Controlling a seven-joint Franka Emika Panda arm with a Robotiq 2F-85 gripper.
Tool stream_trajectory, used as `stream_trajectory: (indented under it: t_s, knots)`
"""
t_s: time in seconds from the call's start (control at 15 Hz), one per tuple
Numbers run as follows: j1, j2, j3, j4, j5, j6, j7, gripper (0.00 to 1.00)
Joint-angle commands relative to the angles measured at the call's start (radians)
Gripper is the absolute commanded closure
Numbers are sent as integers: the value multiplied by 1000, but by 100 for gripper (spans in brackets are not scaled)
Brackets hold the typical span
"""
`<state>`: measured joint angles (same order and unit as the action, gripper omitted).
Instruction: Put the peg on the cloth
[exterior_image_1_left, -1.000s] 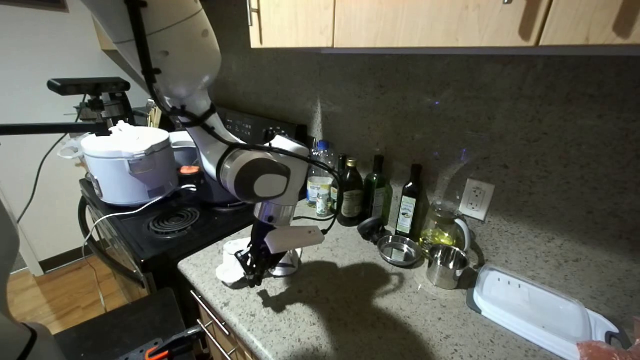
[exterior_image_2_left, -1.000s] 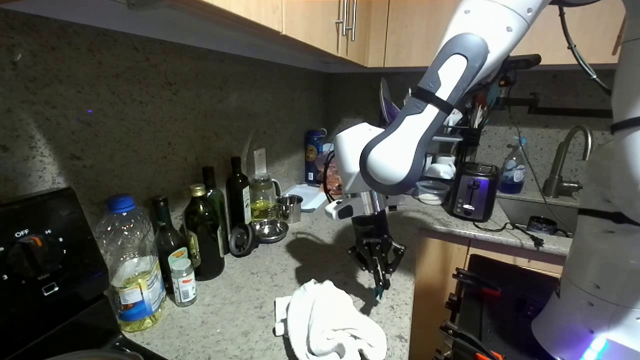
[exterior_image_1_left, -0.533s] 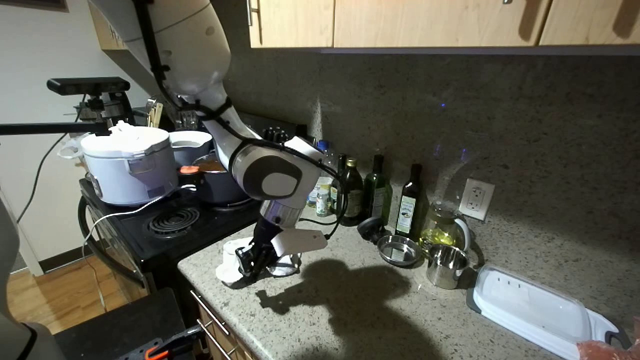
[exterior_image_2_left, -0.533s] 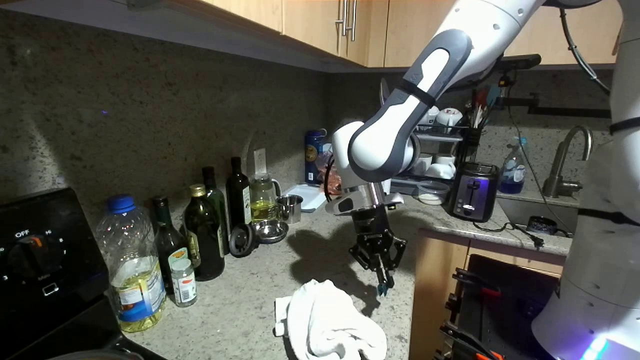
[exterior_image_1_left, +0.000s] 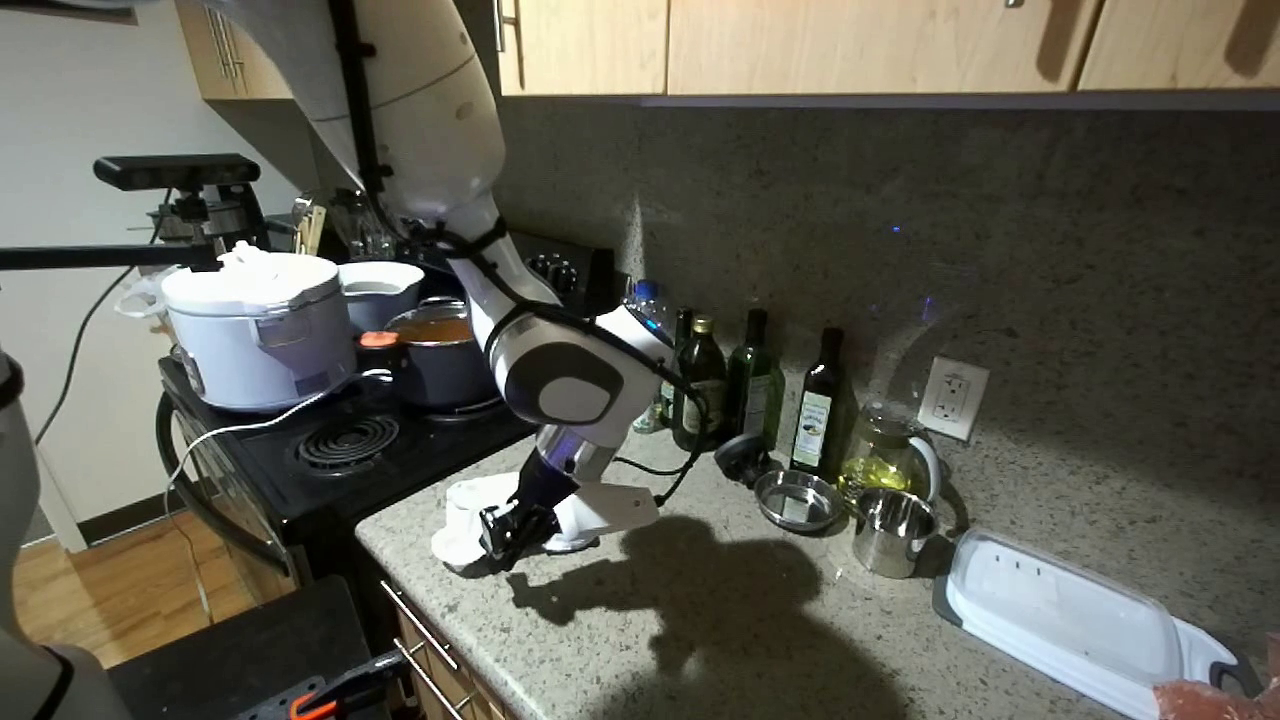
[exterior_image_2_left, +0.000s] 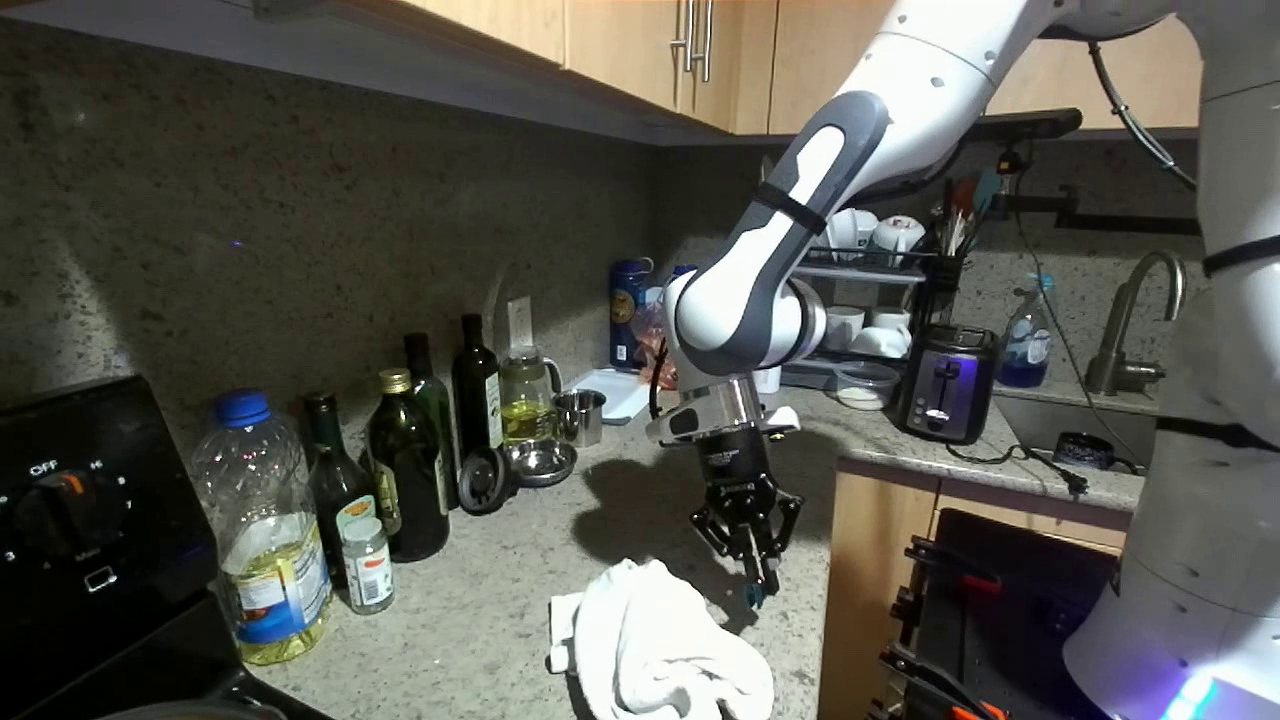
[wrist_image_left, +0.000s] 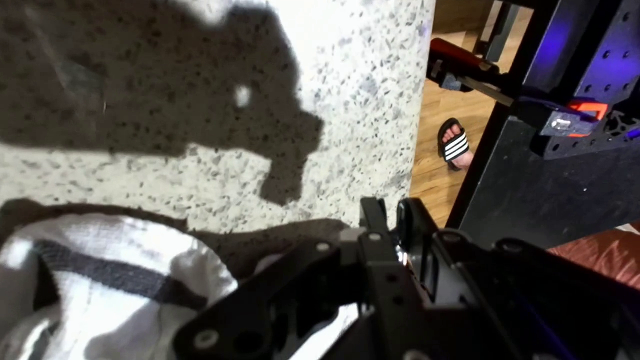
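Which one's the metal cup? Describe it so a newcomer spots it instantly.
In an exterior view, go from the speckled backsplash down past the white outlet to the clear pitcher of yellow liquid. In that view, the metal cup stands just in front of the pitcher. It is deep and tall-sided, unlike the shallow metal dish near it.

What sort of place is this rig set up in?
A kitchen, probably a home one, though an office kitchen can't be ruled out. What shows it: the stove in an exterior view, plus a toaster and a sink faucet.
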<state>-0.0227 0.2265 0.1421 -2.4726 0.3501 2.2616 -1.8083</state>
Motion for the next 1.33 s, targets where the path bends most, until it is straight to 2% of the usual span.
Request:
stream_trajectory:
  t_s: [0.0,1.27]
  knots:
    - [-16,43,6,34,57,-11,-47,96]
    - [-38,158,20,101,53,-11,-22,96]
